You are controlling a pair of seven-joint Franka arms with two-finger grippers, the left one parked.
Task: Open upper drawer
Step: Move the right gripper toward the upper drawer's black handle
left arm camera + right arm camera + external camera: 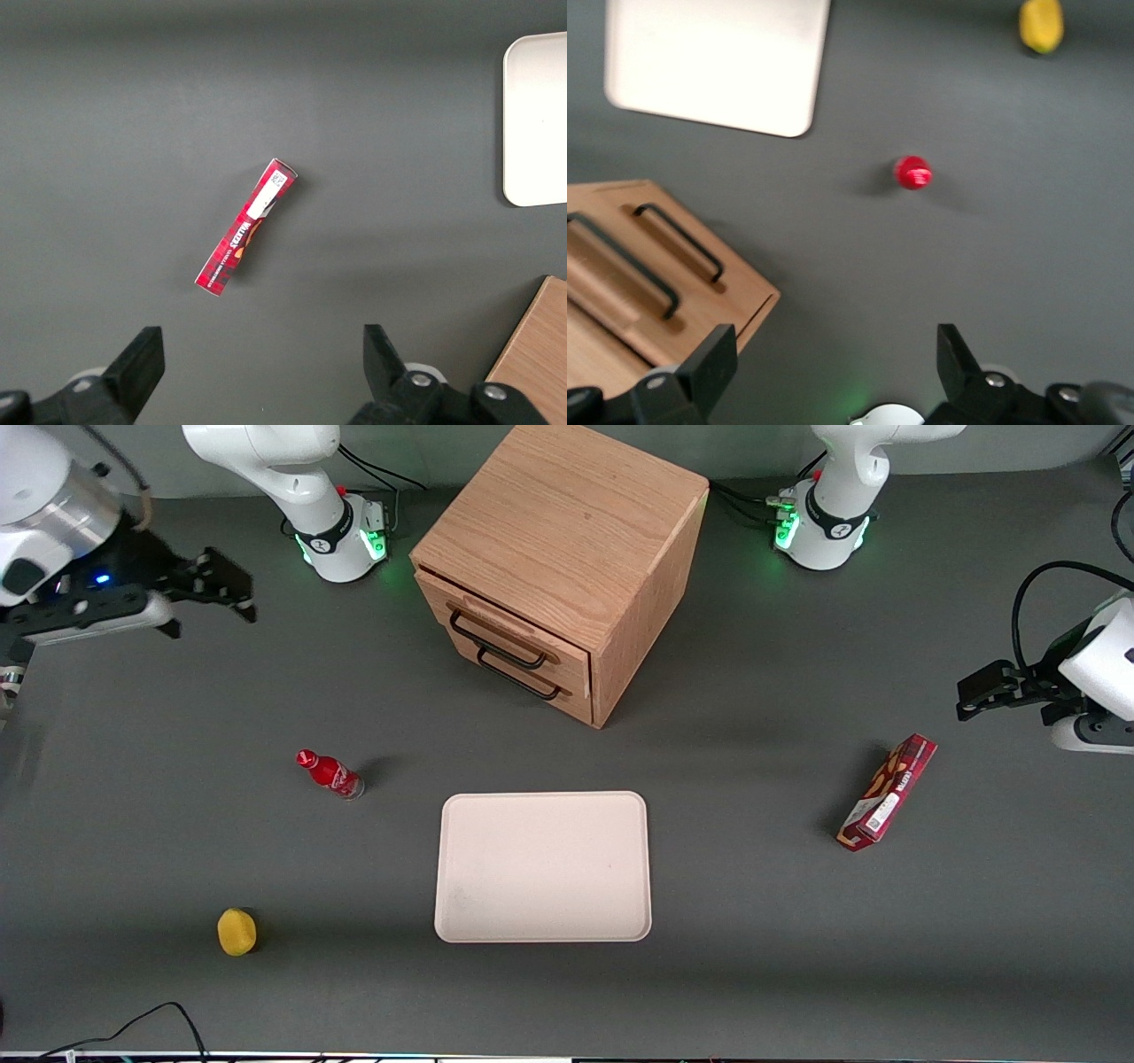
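Observation:
The oak cabinet (567,531) stands at the middle of the table, far from the front camera. Its upper drawer (503,622) is shut or nearly so, with a black bar handle (496,644) just above the lower drawer's like handle (521,679). In the right wrist view the upper handle (622,264) and the lower handle (682,243) both show on the cabinet's front. My gripper (211,613) hangs above the table toward the working arm's end, well apart from the cabinet. It is open and empty (835,350).
A red bottle (330,773) (913,173) stands nearer the front camera than my gripper. A yellow object (236,931) (1042,24) lies nearer still. A pale tray (542,866) lies in front of the cabinet. A red box (888,792) (245,227) lies toward the parked arm's end.

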